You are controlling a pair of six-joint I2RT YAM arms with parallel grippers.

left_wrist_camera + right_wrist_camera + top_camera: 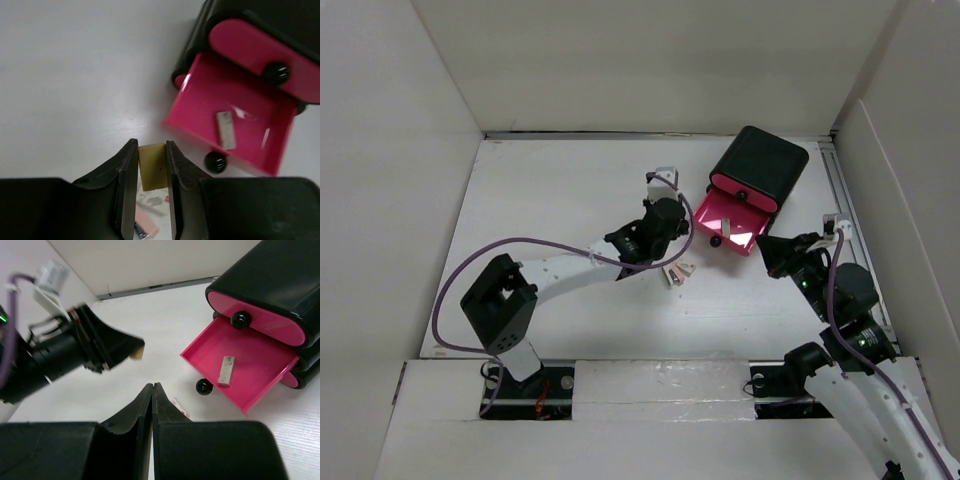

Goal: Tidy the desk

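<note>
The left gripper is clamped on a small yellow block above the desk, which spreads wide to its left. Ahead and to its right the pink drawer of the black box stands pulled out, one pale bar inside. Beneath it small pieces, perhaps clips, lie not yet put away. The right gripper is pressed closed on nothing, the drawer near its right. The job looks early; the way to the drawer seems open, barring its near wall.

Robotics lab cell, white desk boxed by white walls, cabled left arm, right arm
</note>
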